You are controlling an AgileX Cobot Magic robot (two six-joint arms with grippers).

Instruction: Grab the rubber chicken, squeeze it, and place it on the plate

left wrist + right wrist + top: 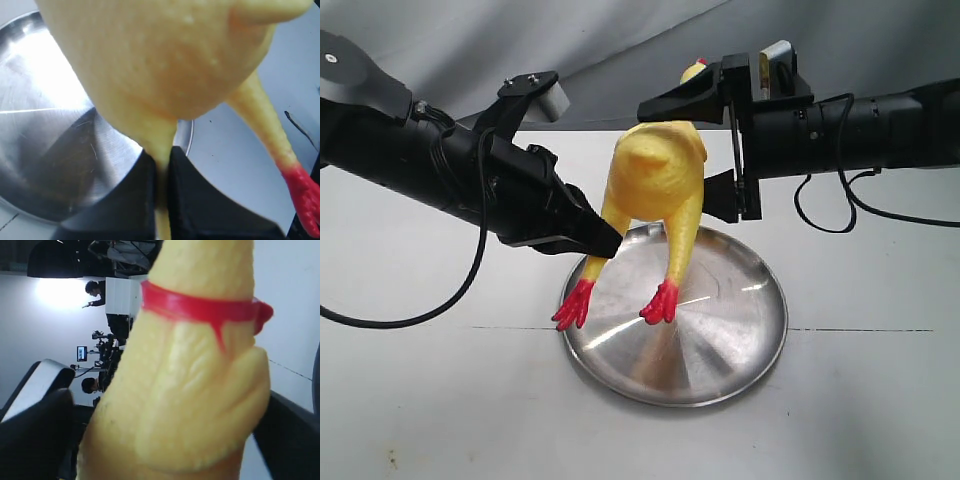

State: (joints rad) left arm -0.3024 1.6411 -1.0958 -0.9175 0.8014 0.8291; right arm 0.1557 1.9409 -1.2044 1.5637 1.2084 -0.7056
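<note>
Exterior view has the rubber chicken (660, 170) hanging nearly upright in the air, head up behind my right arm and both red feet (660, 302) pointing down. Its long axis runs top to bottom, tilted a little so the legs trail toward my left side. It hangs over the left half of the plate (760, 330). One foot is above the metal and the other is about at the rim. I cannot tell whether either foot touches.

My left gripper (605, 240) is clamped on one thin leg. The left wrist view shows the two dark fingers (192, 200) pinched tight against it, with the plump body bulging above them. My right gripper (677, 150) comes in from the other side with its jaws wide, one above and one below the chest near the red collar (200, 307). The fingers flank the body closely, but I cannot tell whether they are pressing on it or just bracketing it.

As I judge it, the plate lies straight below the chicken, so setting it down is mostly a matter of lowering. The chicken must also tip from upright to lying flat, or its legs will spill over the rim onto the table (440, 400). My left gripper has the sure hold and sits nearer the plate.
</note>
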